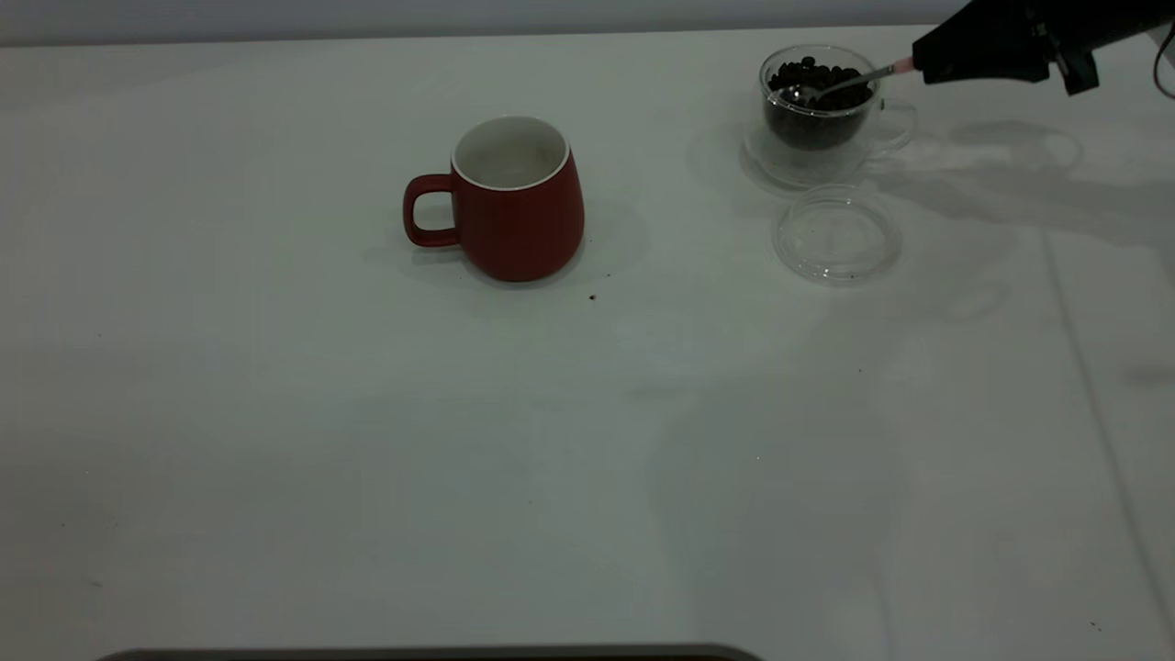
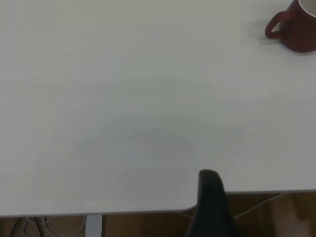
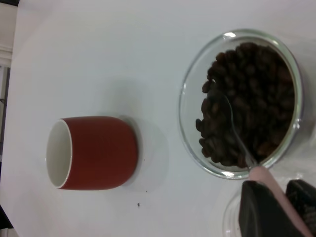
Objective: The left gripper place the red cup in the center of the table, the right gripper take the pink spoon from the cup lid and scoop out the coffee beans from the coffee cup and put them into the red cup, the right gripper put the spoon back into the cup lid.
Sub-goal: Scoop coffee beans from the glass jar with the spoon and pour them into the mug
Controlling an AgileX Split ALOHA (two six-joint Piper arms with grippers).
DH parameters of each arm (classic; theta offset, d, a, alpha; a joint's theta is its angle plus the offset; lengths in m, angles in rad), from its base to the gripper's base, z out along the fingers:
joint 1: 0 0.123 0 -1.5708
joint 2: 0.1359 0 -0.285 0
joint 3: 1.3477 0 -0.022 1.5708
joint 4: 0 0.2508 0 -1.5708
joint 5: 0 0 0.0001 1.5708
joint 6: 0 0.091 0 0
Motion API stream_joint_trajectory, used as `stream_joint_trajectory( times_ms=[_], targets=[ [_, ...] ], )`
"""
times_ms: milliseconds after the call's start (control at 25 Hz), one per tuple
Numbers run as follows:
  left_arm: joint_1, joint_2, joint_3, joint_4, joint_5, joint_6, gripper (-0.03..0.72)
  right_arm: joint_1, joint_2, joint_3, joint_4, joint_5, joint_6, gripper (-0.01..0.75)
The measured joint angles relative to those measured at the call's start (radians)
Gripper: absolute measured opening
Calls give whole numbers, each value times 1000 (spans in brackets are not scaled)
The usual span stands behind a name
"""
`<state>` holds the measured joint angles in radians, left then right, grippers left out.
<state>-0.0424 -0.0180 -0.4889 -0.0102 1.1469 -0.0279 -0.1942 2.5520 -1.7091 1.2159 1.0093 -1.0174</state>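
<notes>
The red cup (image 1: 517, 197) stands upright near the middle of the table (image 1: 367, 441), handle toward the left; it also shows in the left wrist view (image 2: 296, 29) and the right wrist view (image 3: 94, 152). At the back right stands the clear coffee cup (image 1: 817, 115) full of coffee beans (image 3: 247, 103). My right gripper (image 1: 927, 66) is shut on the pink spoon (image 3: 274, 195) by its handle, and the spoon's metal bowl (image 1: 803, 92) rests among the beans. The cup lid (image 1: 837, 234) lies bare in front of the coffee cup. One finger (image 2: 211, 202) of the left gripper shows at the table's edge.
A few dark specks (image 1: 592, 296) lie on the white top just in front of the red cup. A dark strip (image 1: 431, 654) runs along the near edge of the exterior view. Cables (image 2: 29, 224) hang under the table's corner.
</notes>
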Motion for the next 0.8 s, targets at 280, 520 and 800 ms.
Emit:
stream_joint_trajectory(
  times_ms=[280,520,800],
  targets=[
    [0,0,0,0,0,0,586,-8,16,-1,10,20,42,95],
    [0,0,0,0,0,0,586,-44,16,-1,27,79,84,95],
    [0,0,0,0,0,0,586,-67,16,-1,46,122,152,95]
  ],
)
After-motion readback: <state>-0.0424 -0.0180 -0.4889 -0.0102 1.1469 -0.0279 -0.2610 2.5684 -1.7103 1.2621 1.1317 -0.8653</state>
